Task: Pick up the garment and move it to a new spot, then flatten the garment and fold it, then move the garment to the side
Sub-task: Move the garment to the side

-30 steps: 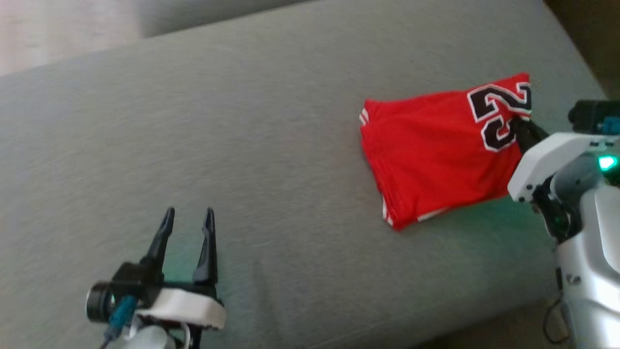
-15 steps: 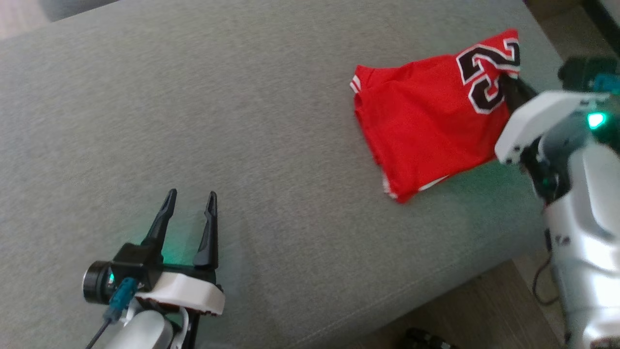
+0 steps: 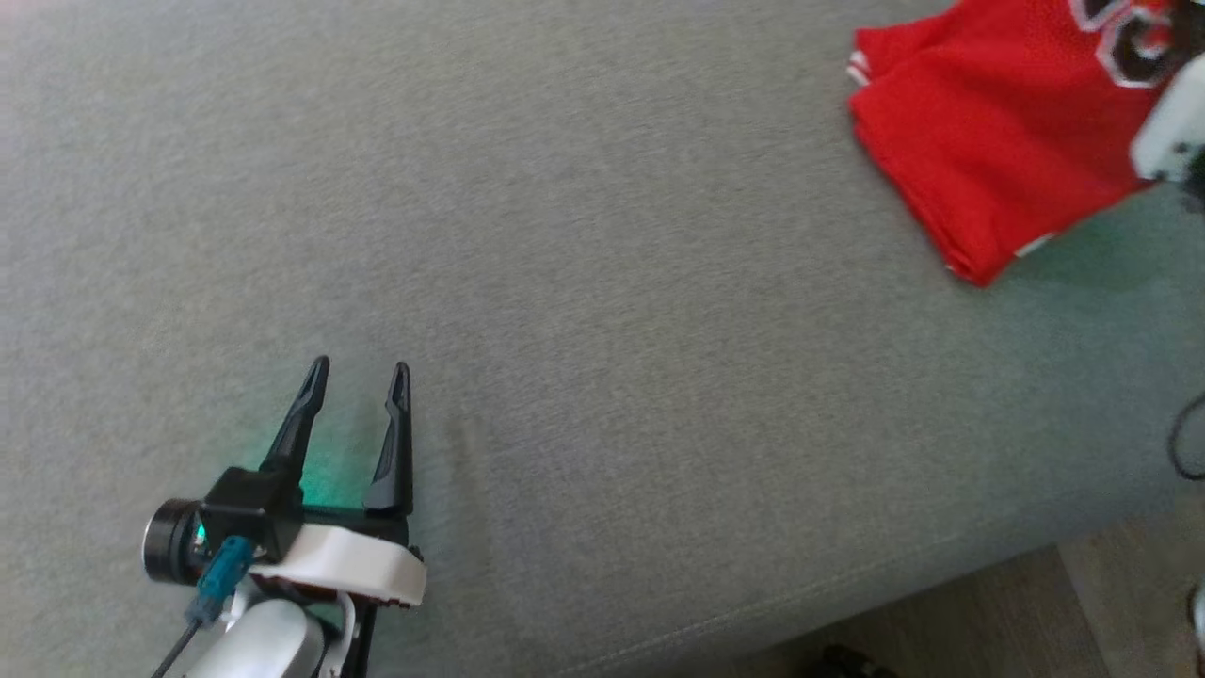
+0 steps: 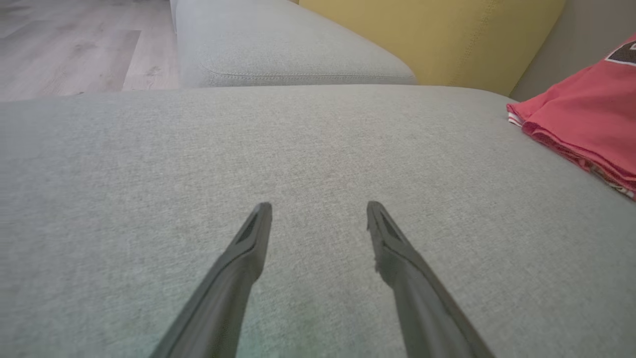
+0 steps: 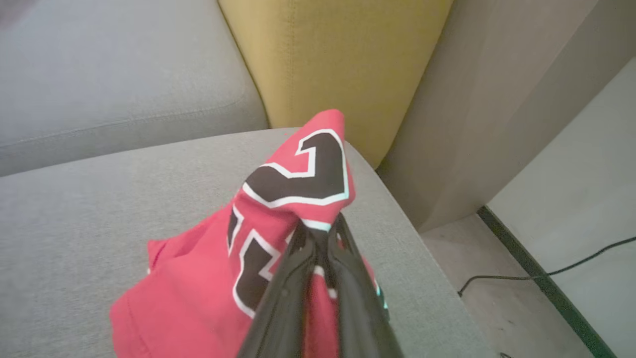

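Your left gripper [image 3: 360,363] sits nearest, fingers spread and empty over the grey cushion [image 3: 602,282]. In the head view the red garment [image 3: 979,141] is cut off at the top right corner, its number partly hidden. Your right gripper [image 5: 320,226] pinches its raised numbered corner. The rest lies folded at the cushion's right end, well apart from the left gripper. Beyond stand a yellow backrest [image 5: 338,59] and a floor cable [image 5: 546,273].
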Robot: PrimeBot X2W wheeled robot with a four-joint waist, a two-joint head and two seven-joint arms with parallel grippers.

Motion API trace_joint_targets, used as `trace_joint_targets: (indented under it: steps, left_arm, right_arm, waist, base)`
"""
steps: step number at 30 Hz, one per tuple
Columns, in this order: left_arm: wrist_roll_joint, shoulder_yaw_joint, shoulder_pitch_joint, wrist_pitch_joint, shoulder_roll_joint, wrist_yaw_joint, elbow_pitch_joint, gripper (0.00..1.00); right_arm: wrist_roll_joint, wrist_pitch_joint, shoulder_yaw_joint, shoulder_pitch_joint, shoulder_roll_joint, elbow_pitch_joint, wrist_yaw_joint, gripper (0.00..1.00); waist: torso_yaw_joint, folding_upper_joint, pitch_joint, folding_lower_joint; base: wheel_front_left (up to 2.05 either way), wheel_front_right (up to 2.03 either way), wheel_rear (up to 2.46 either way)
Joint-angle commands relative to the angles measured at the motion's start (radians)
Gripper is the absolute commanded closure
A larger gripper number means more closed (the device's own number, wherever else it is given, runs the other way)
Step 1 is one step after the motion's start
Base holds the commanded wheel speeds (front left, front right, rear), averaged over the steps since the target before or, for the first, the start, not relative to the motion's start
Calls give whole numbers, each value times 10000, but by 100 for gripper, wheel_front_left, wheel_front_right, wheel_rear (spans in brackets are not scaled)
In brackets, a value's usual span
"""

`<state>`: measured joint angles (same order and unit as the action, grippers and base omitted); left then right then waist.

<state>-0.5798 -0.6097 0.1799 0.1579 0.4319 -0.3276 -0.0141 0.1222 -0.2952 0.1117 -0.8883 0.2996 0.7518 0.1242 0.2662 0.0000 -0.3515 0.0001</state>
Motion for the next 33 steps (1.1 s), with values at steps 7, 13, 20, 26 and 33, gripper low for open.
trace_joint_targets:
  steps: [7,13,20,26,33]
  left_arm:
    - [96,364,180,-46,284,-150,426,0]
    - [36,301,169,-49,221,-133,357,0]
    - [-158,406,131,182,97,-87,132,0]
    - [-455,678,-45,549,-108,-47,-243,0]
    - [-871,1106,-746,857,-276,20,-723,0]
  right_arm:
    - [-737,759,638,-328,458,159,65,0]
    - [-825,1381,272,-329,2,75,65,0]
    - [-334,1780,-763,-58,-359,-375,65,0]
    - [-87,2456,-1129,718,-757,-945,65,0]
    - [-331,3398,-1011,2548,-1358,-1485,65,0]
  waist:
    - [-255,0,-161,-1]
    - [-269,0,42,-1]
    - [-532,0,645,-1]
    - [-1095,0,1548,-1]
    - [-1873,0,2749,-1]
  base:
    - [0,0,0]
    - [0,0,0]
    - [0,0,0]
    - [0,0,0]
    - [0,0,0]
